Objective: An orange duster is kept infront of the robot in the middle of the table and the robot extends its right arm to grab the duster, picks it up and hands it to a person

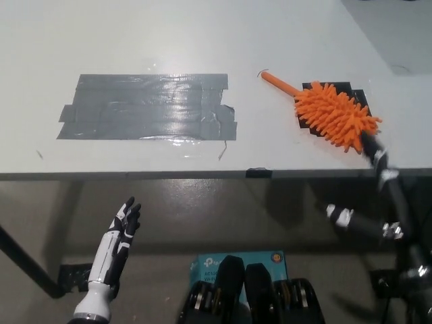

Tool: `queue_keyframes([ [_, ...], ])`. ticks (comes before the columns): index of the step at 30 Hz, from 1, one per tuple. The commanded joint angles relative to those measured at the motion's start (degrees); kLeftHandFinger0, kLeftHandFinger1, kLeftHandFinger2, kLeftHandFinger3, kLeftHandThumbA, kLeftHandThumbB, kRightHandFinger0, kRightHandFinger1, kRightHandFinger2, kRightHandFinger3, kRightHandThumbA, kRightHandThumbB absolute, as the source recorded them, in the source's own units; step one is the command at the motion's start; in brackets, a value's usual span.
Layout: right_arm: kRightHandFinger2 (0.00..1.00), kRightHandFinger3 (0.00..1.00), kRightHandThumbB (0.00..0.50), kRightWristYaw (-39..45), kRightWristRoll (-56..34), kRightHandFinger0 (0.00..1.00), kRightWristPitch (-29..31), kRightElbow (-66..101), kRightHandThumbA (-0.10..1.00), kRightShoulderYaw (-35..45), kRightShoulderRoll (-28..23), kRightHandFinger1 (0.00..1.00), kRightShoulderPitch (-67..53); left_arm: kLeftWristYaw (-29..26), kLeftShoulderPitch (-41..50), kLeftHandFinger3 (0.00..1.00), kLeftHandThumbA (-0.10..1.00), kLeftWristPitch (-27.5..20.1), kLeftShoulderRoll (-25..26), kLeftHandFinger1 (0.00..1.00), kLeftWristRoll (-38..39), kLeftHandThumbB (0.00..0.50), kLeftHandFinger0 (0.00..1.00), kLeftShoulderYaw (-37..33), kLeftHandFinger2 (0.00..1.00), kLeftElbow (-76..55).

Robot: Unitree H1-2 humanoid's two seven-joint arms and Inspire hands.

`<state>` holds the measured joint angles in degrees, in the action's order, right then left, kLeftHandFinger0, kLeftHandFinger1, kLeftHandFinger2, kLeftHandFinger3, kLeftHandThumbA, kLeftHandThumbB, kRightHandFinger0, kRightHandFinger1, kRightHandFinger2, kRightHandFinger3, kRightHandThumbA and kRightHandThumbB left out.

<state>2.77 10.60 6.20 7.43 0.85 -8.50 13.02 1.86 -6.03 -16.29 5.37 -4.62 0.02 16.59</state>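
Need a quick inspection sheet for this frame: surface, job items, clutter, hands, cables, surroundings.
Surface: white table, with a large patch of grey tape left of centre.
Job's things: orange duster lying on a black tape patch at the table's right, handle pointing up-left.
Clutter: nothing seen on the table.
Hands: left hand below the table edge, open, idle. Right hand reaches to the duster's near end; not holding it.
Cables: nothing seen.
Surroundings: blue box on the floor below; a black table leg at lower left.
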Motion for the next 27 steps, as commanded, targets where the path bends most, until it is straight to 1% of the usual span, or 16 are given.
queue_keyframes([
  [1, 1.0, 1.0, 0.273, -0.1, 8.9, 1.0, -10.7, 3.3, 0.92, 0.3, -3.4, 1.0, 8.5, -1.1, -0.2, 1.0, 0.92, -2.7, 0.0, 1.0, -0.6, 0.099, 1.0, 0.0, 1.0, -0.6],
  [2, 1.0, 1.0, 0.295, 0.2, 10.8, 1.0, -12.5, 0.8, 0.99, -0.3, -4.9, 1.0, 11.9, -1.1, -0.5, 1.0, 0.92, -2.8, -0.1, 1.0, -0.4, 0.106, 1.0, 0.1, 1.0, -0.4],
  [5, 1.0, 1.0, 0.287, 0.5, 13.5, 1.0, -15.1, -3.7, 0.98, -1.7, -6.8, 1.0, 16.9, -1.2, -0.8, 1.0, 0.92, -2.8, 0.0, 1.0, -0.4, 0.113, 1.0, 0.2, 1.0, -0.1],
  [7, 1.0, 1.0, 0.282, 2.3, 14.7, 1.0, -18.6, -8.3, 0.96, -3.4, -8.6, 1.0, 21.4, -1.1, -1.0, 1.0, 0.91, -3.2, 0.2, 1.0, -0.5, 0.098, 1.0, 0.2, 1.0, 0.0],
  [8, 1.0, 1.0, 0.279, 2.4, 14.7, 1.0, -18.9, -9.9, 0.94, -4.0, -9.1, 1.0, 22.6, -1.1, -1.1, 1.0, 0.91, -3.3, 0.1, 1.0, -0.6, 0.09, 1.0, 0.1, 1.0, 0.0],
  [11, 1.0, 1.0, 0.305, 3.7, 15.4, 1.0, -20.5, -16.5, 0.95, -6.4, -10.5, 1.0, 27.1, -1.1, -1.1, 1.0, 0.91, -2.6, 0.2, 1.0, -0.7, 0.103, 1.0, 0.1, 1.0, -0.4],
  [12, 1.0, 1.0, 0.307, 3.7, 15.4, 1.0, -20.8, -18.3, 0.94, -7.0, -10.7, 1.0, 28.3, -1.0, -1.2, 1.0, 0.91, -2.5, 0.2, 1.0, -0.5, 0.105, 1.0, 0.2, 1.0, -0.4],
  [13, 1.0, 1.0, 0.324, 3.7, 15.5, 1.0, -21.3, -20.4, 0.95, -7.7, -10.7, 1.0, 29.5, -1.0, -1.2, 1.0, 0.91, -2.5, 0.2, 1.0, -0.6, 0.106, 1.0, 0.2, 1.0, -0.4],
  [15, 1.0, 1.0, 0.326, 3.6, 15.5, 1.0, -21.9, -22.5, 0.96, -8.4, -10.7, 1.0, 30.8, -1.0, -1.5, 1.0, 0.91, -2.3, 0.3, 1.0, -0.6, 0.109, 1.0, 0.2, 1.0, -0.5],
  [16, 1.0, 1.0, 0.31, 3.6, 15.4, 1.0, -22.5, -25.1, 0.93, -8.9, -10.3, 1.0, 32.3, -0.9, -1.5, 1.0, 0.91, -2.4, 0.3, 1.0, -0.5, 0.099, 1.0, 0.2, 1.0, -0.5],
  [18, 1.0, 1.0, 0.319, 3.8, 14.9, 1.0, -23.2, -28.7, 0.92, -9.4, -9.9, 1.0, 34.2, -1.1, -1.5, 1.0, 0.9, -2.7, 0.2, 1.0, -0.6, 0.094, 1.0, 0.2, 1.0, -0.4],
  [20, 1.0, 1.0, 0.317, 4.4, 14.2, 1.0, -24.0, -31.6, 0.93, -9.7, -9.6, 1.0, 35.7, -1.0, -1.5, 1.0, 0.9, -2.8, 0.2, 1.0, -0.5, 0.106, 1.0, 0.3, 1.0, -0.3],
  [21, 1.0, 1.0, 0.327, 4.5, 13.7, 1.0, -23.8, -34.4, 0.93, -9.9, -9.4, 1.0, 37.1, -1.1, -1.7, 1.0, 0.89, -2.7, 0.2, 1.0, -0.5, 0.125, 1.0, 0.3, 1.0, -0.2],
  [23, 1.0, 1.0, 0.328, 5.2, 13.0, 1.0, -24.3, -37.6, 0.94, -10.1, -9.1, 1.0, 38.8, -1.0, -1.7, 1.0, 0.89, -2.4, 0.1, 1.0, -0.5, 0.13, 1.0, 0.3, 1.0, -0.3],
  [25, 1.0, 1.0, 0.346, 5.6, 12.8, 1.0, -23.3, -41.6, 0.96, -10.7, -8.9, 1.0, 40.6, -1.1, -1.7, 1.0, 0.89, -1.9, 0.1, 1.0, -0.6, 0.111, 1.0, 0.3, 1.0, -1.0],
  [27, 1.0, 1.0, 0.344, 5.6, 12.9, 1.0, -22.5, -44.1, 0.96, -11.4, -8.6, 1.0, 41.4, -0.9, -1.9, 1.0, 0.87, -1.8, 0.0, 1.0, -0.5, 0.1, 1.0, 0.2, 1.0, -1.0],
])
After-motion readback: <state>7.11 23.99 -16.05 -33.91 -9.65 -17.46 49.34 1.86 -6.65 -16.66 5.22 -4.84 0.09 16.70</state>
